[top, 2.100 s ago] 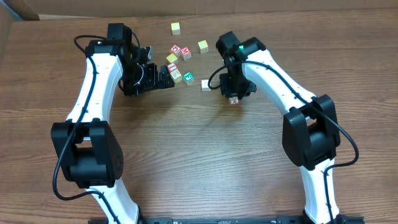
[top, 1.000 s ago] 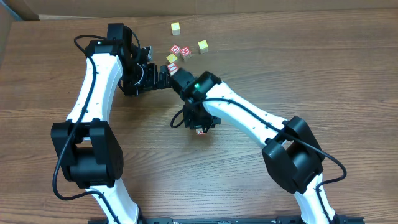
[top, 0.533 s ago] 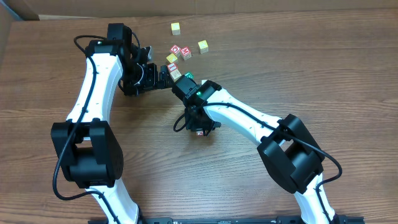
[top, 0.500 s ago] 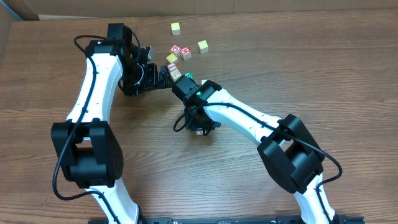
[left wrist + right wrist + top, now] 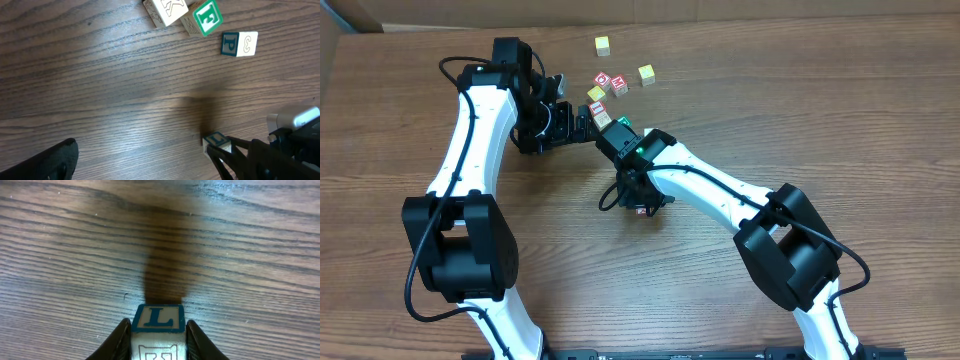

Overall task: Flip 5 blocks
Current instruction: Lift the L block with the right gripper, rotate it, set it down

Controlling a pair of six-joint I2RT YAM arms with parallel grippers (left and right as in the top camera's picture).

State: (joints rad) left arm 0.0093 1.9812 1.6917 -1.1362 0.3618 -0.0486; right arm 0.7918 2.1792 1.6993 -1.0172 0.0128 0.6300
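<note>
The wooden desk (image 5: 880, 120) lies under both my arms. My right arm (image 5: 720, 190) stretches from the near right side across to the middle. My left arm (image 5: 470, 140) stands along the left side, its wrist turned toward the cluster of cubes at the far side. My right hand (image 5: 158, 330) is narrowed on the L block (image 5: 157, 317). Its fingers (image 5: 121, 339) press 2 opposite sides, and the blue-framed L faces my wrist camera. The block is upright and low over the desk near its middle, on the near side of the cluster. I cannot tell whether it touches the wood. My left hand (image 5: 582, 125) stands wide with nothing between its fingers, just beside a red-and-white block (image 5: 598, 108). In my left wrist view the K block (image 5: 165, 10) and the green F block (image 5: 202, 17) touch each other, and the P block (image 5: 239, 43) lies near them but apart. Farther back, 2 red-faced cubes (image 5: 603, 80) sit side by side among 3 scattered yellow cubes (image 5: 646, 74).
</note>
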